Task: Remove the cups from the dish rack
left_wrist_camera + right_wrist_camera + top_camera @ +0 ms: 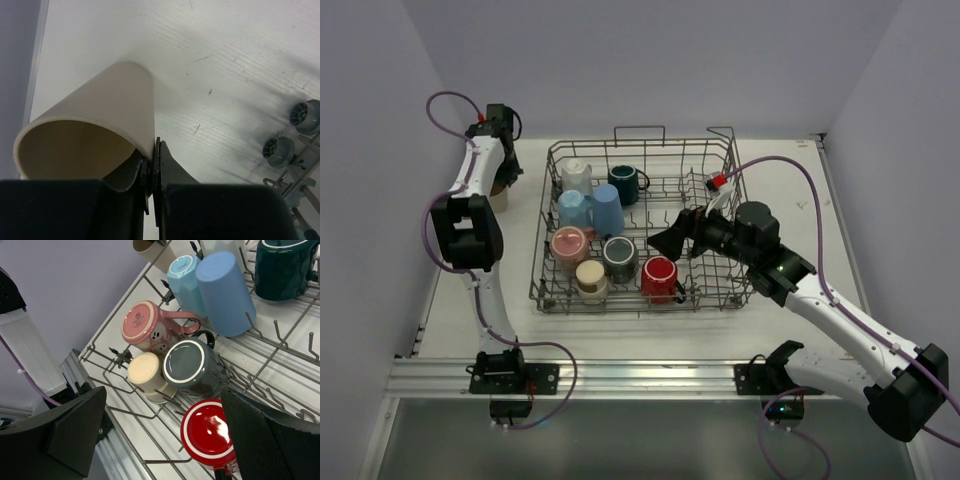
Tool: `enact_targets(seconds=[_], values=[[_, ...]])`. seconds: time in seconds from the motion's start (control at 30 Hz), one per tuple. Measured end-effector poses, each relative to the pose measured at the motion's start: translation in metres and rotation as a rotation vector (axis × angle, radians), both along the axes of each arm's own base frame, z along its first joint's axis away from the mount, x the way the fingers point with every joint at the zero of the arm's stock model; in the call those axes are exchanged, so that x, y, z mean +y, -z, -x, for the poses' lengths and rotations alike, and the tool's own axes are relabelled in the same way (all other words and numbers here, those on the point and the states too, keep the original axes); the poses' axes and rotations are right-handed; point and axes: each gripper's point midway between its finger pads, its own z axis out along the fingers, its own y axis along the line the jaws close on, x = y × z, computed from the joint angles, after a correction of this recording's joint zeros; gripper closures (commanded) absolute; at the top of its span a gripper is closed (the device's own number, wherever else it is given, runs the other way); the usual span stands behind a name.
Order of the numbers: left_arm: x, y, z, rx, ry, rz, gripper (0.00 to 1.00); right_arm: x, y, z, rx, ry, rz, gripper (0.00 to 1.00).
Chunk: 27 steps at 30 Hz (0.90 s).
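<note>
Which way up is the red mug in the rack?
Upside down. The red mug shows its flat glossy base and pale foot ring facing up, no opening visible, standing in the dish rack.

A white table (650, 325) filled the middle of the overhead view, its top marked by fine scratches. An aluminium rail (650, 378) ran along its 6 o'clock edge. Pale lilac walls (670, 60) closed it in at 9, 12 and 3 o'clock.
</note>
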Motion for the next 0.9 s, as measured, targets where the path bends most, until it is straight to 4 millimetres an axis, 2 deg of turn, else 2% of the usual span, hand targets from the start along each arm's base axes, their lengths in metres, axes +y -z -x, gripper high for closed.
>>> enact_targets(seconds=[0.13,0.17,0.2,0.27,0.3,0.4,0.67,0.87,0.9], values=[[0.011,-0.003,-0.001,-0.014,-0.019,0.009,0.99,0.0,0.0,-0.001,-0.002,0.003,0.002,0.01],[0.013,-0.004,-0.002,-0.017,-0.022,0.013,0.95,0.0,0.0,-0.001,-0.002,0.004,0.002,0.01],[0.014,-0.004,-0.002,-0.019,-0.024,0.018,0.86,0.0,0.0,-0.001,-0.002,0.005,0.003,0.01],[0.016,-0.004,-0.002,-0.02,-0.025,0.026,0.78,0.0,0.001,-0.001,-0.003,0.009,0.005,0.01],[0.017,-0.004,-0.002,-0.02,-0.025,0.027,0.7,0.0,0.002,-0.002,-0.001,0.011,0.007,0.01],[0.018,-0.004,-0.002,-0.021,-0.024,0.029,0.59,0.002,0.007,-0.003,0.01,0.011,0.018,0.01],[0.018,-0.005,-0.003,-0.024,-0.016,0.032,0.49,0.009,0.022,-0.004,0.031,0.001,0.06,0.01],[0.018,-0.013,-0.005,-0.047,-0.015,0.031,0.29,0.017,0.026,-0.007,0.035,0.0,0.103,0.01],[0.018,-0.017,-0.005,-0.057,-0.016,0.03,0.2,0.019,0.025,-0.007,0.033,-0.003,0.106,0.01]])
